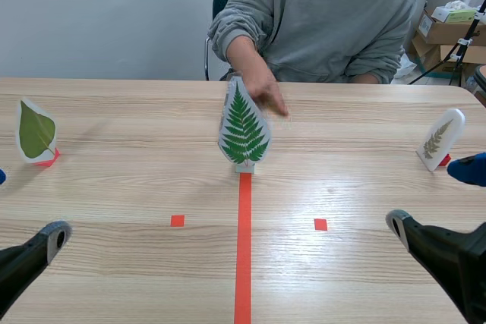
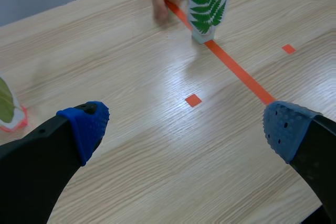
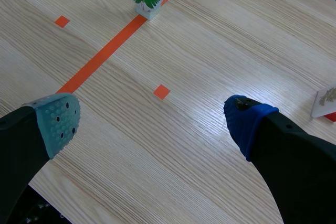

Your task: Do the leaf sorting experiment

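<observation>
Leaf card [image 1: 36, 133], broad and green, stands upright at the far left of the counter [image 1: 121, 187]. I read my left pincer [image 2: 185, 128] as spread wide and holding nothing, well above bare wood. At centre, a fern card [image 1: 244, 133] stands on the tape line [image 1: 243, 248]. A person's hand [image 1: 266, 92] is at its top edge; contact I cannot confirm. A pale card [image 1: 440, 139] stands far right. My right pincer [image 3: 151, 121] is likewise spread, empty.
</observation>
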Tool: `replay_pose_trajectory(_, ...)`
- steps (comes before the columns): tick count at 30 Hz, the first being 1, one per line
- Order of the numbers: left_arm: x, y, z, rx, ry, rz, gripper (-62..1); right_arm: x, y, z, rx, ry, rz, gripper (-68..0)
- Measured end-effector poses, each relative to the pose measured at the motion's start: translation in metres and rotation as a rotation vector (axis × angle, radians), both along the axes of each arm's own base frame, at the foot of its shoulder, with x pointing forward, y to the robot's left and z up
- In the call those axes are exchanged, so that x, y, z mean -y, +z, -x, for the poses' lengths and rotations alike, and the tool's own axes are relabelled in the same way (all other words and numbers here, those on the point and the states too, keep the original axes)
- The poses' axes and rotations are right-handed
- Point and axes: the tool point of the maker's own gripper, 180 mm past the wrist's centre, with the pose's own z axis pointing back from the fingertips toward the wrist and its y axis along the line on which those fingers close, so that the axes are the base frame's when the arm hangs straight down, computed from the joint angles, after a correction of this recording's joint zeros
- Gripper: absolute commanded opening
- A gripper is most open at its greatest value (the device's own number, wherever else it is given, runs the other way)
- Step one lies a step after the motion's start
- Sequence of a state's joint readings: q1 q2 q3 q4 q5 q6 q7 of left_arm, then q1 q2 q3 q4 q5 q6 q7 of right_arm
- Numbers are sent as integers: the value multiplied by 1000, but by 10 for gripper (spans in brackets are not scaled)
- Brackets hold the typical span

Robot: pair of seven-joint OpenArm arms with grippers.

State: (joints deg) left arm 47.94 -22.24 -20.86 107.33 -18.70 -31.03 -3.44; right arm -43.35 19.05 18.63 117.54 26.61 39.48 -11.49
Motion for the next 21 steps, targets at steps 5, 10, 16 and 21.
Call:
replay_pose_trajectory(5, 1, 0, 0, 0, -7, 1, 14, 0, 0, 0, 0, 0, 0, -113)
replay_pose_trajectory(10, 1, 2, -1, 10, -8, 5, 14, 0, 0, 0, 0, 0, 0, -113)
replay_pose_trajectory(16, 1, 3, -1, 14, -8, 7, 14, 0, 0, 0, 0, 0, 0, -113)
replay_pose_trajectory(21, 1, 3, -1, 14, -8, 7, 14, 0, 0, 0, 0, 0, 0, -113)
